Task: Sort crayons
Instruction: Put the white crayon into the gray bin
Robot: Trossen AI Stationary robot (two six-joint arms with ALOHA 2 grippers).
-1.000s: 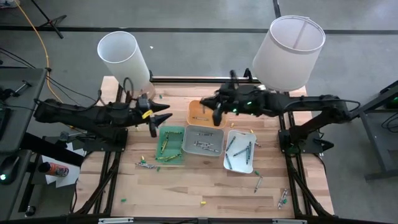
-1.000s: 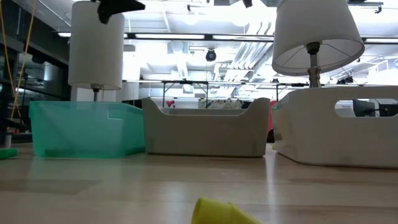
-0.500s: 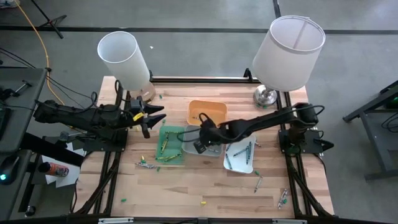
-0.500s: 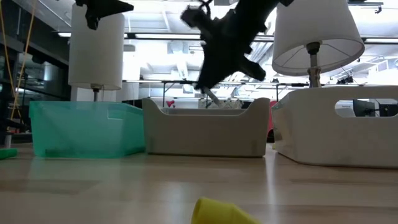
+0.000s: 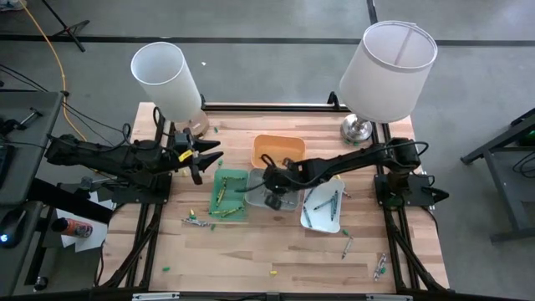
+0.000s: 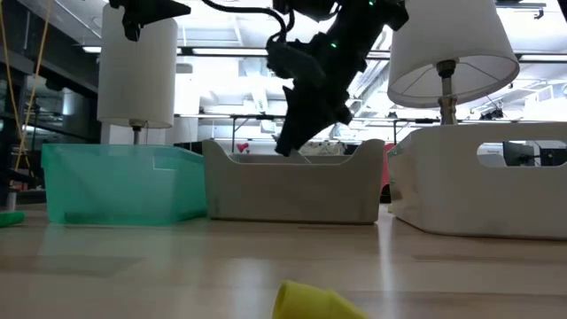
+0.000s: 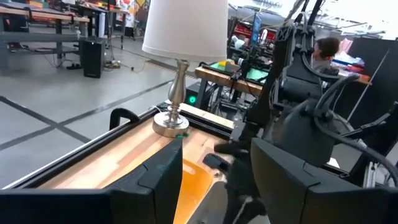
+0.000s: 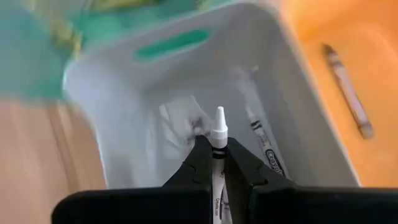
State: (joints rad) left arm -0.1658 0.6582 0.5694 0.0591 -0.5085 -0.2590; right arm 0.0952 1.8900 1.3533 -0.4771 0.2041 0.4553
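White crayon (image 8: 216,146) clamped in right fingers (image 8: 200,163) | grey tray (image 8: 112,99) blurred | left fingers (image 5: 197,160) apparently apart

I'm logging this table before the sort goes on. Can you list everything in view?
Green tray: one, left of the grey tray, green and yellow crayons inside.
Grey tray: one, centre, pale crayons inside.
Orange tray: one, behind the grey tray, one crayon showing.
White tray: one, right of the grey tray, dark crayons inside.
Loose crayons: several, mixed colours, on the table's front part.
Lamps: two, white shades, back corners.
Held crayon: one, white.
Left gripper: open, hovering behind the green tray.
Right gripper: shut on the held crayon, over the grey tray.
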